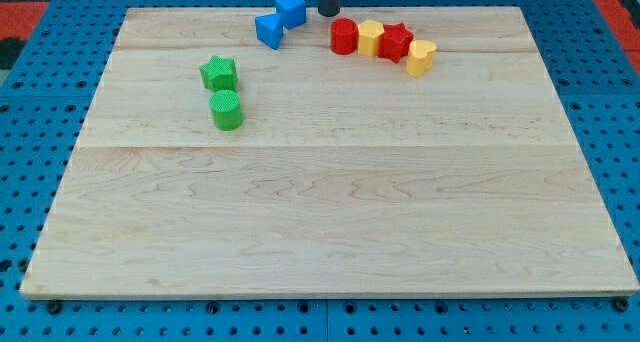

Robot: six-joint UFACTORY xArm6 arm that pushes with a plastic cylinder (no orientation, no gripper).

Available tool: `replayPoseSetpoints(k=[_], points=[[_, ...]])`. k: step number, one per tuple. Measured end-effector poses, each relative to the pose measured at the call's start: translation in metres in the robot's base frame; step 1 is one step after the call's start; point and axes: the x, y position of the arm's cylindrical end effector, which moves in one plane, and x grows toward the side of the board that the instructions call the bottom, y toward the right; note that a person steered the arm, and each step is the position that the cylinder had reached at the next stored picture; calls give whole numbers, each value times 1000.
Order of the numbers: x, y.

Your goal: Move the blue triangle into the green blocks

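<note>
The blue triangle (269, 30) lies near the view's top, left of centre, touching a blue cube (291, 9) up and to its right. The green star (218, 73) and the green cylinder (227, 110) sit close together at the left of the board, below and left of the blue triangle. My tip (328, 13) is at the view's top edge, just right of the blue cube and above the red cylinder. It touches no block that I can see.
A row of blocks lies right of my tip: a red cylinder (344, 36), a yellow block (370, 38), a red star (396, 42) and a yellow heart-like block (421, 56). The wooden board (330, 212) rests on a blue pegboard.
</note>
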Motion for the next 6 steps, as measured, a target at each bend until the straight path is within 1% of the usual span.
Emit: replayPoseSetpoints(k=[1, 2, 3, 4, 5, 6], points=[[2, -66], [42, -113], [60, -111], [38, -106], [15, -78], [26, -66]])
